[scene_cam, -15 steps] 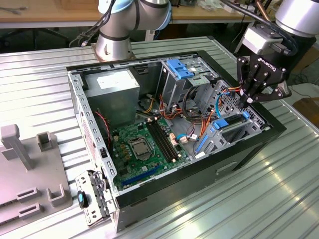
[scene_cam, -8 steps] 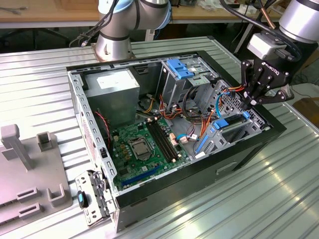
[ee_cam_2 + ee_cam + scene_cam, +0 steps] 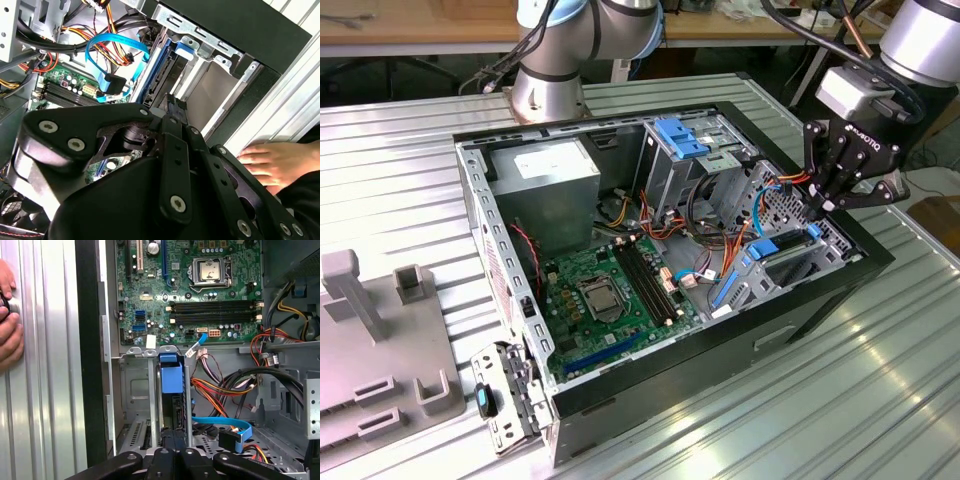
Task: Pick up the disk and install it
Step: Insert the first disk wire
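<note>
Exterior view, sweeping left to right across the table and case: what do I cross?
Grey fixture plate → loose bracket with blue tab → motherboard → disk → gripper.

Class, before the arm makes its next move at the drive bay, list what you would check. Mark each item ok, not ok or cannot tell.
1. Disk stands on edge between the bay rails: ok.
2. Robot's hand is directly at the disk: ok.
3. Disk is fully seated: cannot tell.
4. Blue data cable lies beside the slot, not across it: ok.
5. Person's hand is outside the computer case, on the table: ok.
</note>
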Tool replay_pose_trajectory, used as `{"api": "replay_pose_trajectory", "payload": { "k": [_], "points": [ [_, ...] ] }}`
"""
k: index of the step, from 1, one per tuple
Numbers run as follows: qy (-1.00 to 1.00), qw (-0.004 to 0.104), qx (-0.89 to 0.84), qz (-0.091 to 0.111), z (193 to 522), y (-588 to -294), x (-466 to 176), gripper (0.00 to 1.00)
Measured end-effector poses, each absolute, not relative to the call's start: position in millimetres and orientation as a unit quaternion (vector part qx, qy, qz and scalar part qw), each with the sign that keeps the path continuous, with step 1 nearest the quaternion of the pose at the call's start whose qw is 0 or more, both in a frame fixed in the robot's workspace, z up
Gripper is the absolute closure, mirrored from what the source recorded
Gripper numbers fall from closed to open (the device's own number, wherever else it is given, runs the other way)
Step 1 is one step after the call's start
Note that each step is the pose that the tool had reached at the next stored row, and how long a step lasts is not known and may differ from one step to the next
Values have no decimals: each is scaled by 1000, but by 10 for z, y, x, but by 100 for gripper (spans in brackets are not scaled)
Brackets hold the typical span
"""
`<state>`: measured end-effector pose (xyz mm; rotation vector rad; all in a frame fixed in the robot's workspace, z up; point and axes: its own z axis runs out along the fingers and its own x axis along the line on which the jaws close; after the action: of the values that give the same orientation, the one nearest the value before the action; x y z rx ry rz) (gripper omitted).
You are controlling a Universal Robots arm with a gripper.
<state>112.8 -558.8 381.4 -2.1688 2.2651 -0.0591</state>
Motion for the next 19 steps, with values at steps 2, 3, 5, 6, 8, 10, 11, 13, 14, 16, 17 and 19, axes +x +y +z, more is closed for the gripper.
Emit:
{"api": "replay_pose_trajectory", "payload": {
  "k": [2, 3, 5, 6, 8, 10, 11, 13, 14, 16, 17, 19],
  "points": [
    [722, 3, -691, -19, 3814, -5588, 1128, 89],
    [722, 3, -692, -19, 3815, -5588, 1128, 89],
    [713, 3, -701, -19, 3814, -5588, 1130, 89],
    [709, 3, -705, -19, 3814, -5588, 1137, 89],
    [706, 3, -708, -19, 3814, -5585, 1172, 89],
    [700, 3, -714, -19, 3815, -5566, 1205, 89],
    [697, 3, -716, -19, 3815, -5554, 1214, 89],
    [693, 3, -721, -19, 3814, -5526, 1216, 89],
    [690, 3, -724, -19, 3815, -5507, 1217, 89],
    [686, 3, -728, -19, 3814, -5481, 1224, 89],
    [684, 3, -730, -19, 3814, -5470, 1238, 89],
    [681, 3, -732, -19, 3815, -5464, 1269, 89]
  ]
}}
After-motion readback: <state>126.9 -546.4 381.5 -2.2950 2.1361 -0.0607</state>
